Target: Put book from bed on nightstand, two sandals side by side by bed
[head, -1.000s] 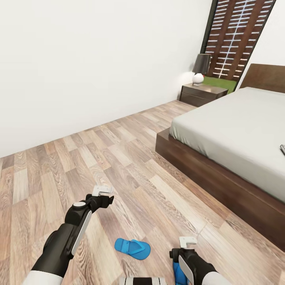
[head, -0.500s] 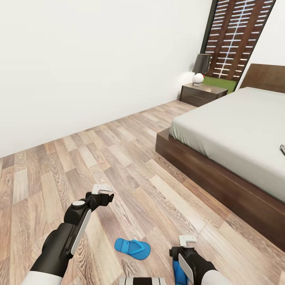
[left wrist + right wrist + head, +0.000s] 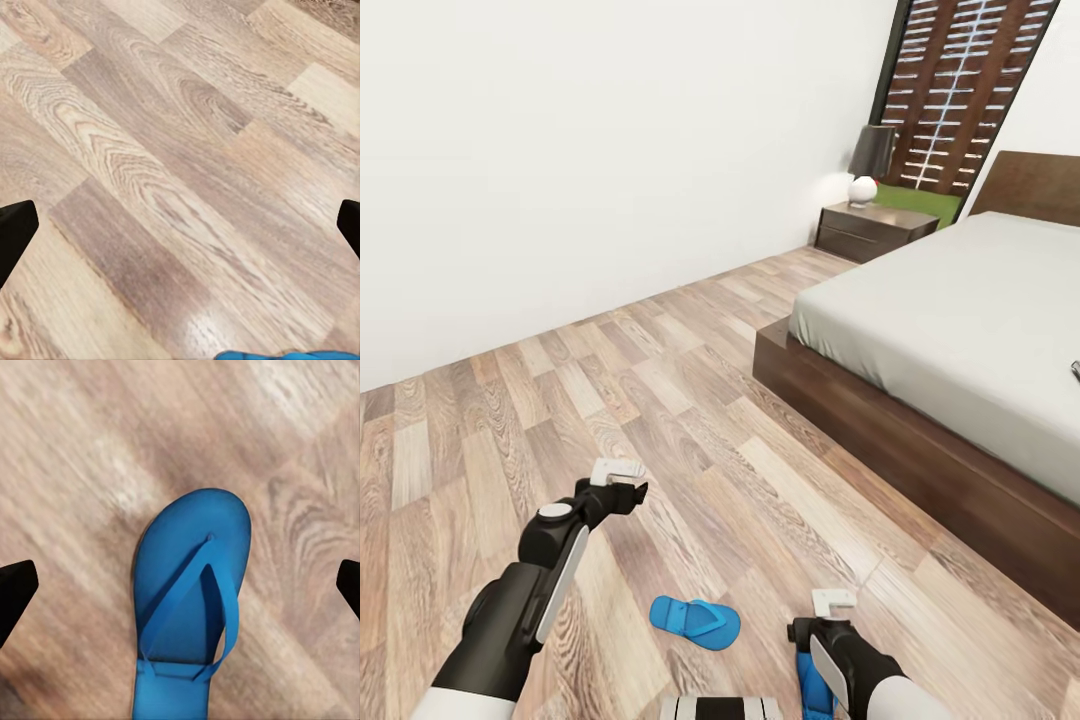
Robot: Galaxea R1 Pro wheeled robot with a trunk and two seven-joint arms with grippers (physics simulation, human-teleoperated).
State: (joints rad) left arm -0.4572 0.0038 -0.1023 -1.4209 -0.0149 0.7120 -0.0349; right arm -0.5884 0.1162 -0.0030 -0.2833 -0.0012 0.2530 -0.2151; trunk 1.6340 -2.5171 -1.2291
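One bright blue sandal [image 3: 695, 622] lies flat on the wood-plank floor between my two arms; its edge [image 3: 277, 355] shows in the left wrist view. The second sandal [image 3: 808, 686] lies under my right arm, partly hidden by it, and it [image 3: 191, 607] sits directly below my open right gripper [image 3: 180, 592]. My right gripper [image 3: 807, 640] hangs above it, apart from it. My left gripper [image 3: 632, 490] is open over bare floor, up and to the left of the first sandal. The bed [image 3: 960, 320] stands to the right. A dark sliver of the book [image 3: 1074, 371] shows at the frame's right edge. A nightstand [image 3: 872, 228] stands in the far corner.
A lamp with a dark shade [image 3: 870, 162] stands on the nightstand, beside a slatted dark window screen [image 3: 960, 90]. A white wall [image 3: 610, 150] runs along the left. Open floor [image 3: 680, 400] lies between the wall and the bed's dark frame [image 3: 920, 470].
The whole picture has shifted up slightly, so the camera moved. Both arms and the sandals keep their places relative to each other.
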